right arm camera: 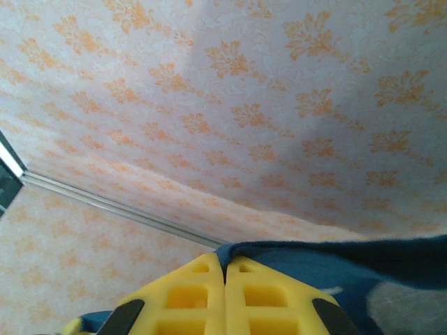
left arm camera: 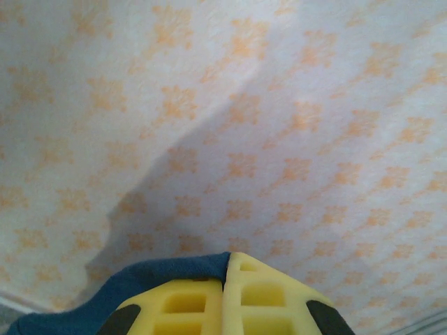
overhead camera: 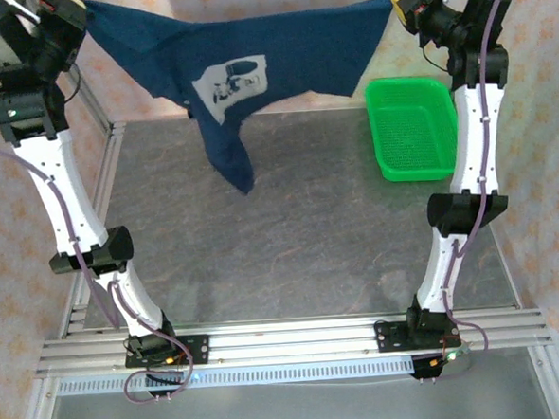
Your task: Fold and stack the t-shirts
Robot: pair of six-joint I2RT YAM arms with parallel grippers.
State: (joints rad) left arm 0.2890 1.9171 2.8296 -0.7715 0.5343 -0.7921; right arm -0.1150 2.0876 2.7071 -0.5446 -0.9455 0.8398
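Both arms' jaws are pinched shut on the navy t-shirt [overhead camera: 279,48], hanging it spread above the table [overhead camera: 291,247]. Green basket [overhead camera: 412,130] sits nearby.

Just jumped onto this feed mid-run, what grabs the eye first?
A navy t-shirt hangs stretched in the air above the far side of the table, its white print patch showing and one part drooping toward the tabletop. The left gripper and right gripper are each shut on an upper corner of it. A bright green mesh basket sits on the table's far right.
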